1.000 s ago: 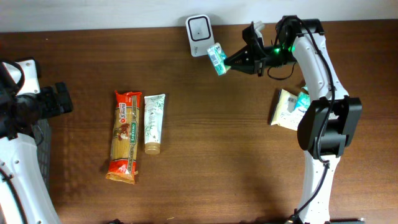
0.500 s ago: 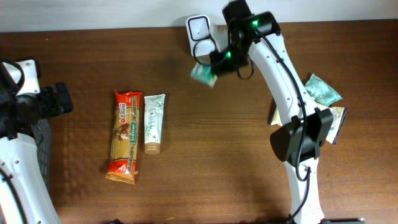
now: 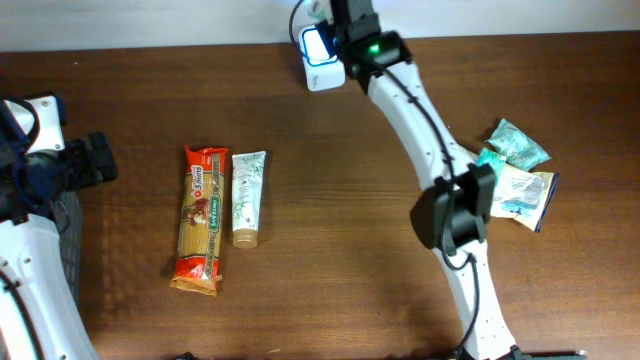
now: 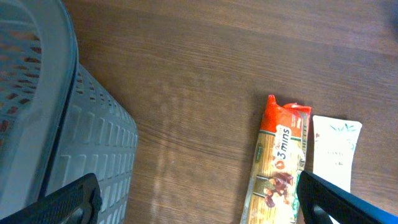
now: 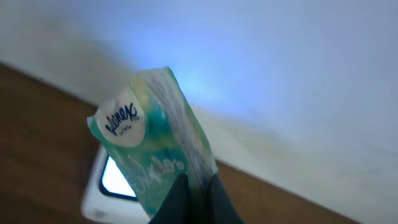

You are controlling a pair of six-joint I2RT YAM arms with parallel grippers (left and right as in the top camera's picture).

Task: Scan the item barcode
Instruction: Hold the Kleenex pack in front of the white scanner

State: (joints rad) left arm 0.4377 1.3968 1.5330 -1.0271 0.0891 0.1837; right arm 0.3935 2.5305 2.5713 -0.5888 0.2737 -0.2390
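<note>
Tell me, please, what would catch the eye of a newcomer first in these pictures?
The right hand, shut on a green tissue pack, holds it near the white scanner at the table's far edge, whose window glows blue. Next, a red pasta packet and a white tube lie side by side on the left part of the brown table.

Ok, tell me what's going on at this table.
The right claw is shut on a green tissue pack and holds it up in front of the white scanner at the table's far edge, whose window is lit. The left claw hangs open and empty beside the grey basket. A pasta packet and a tube lie mid-table, with more packets on the right.
</note>
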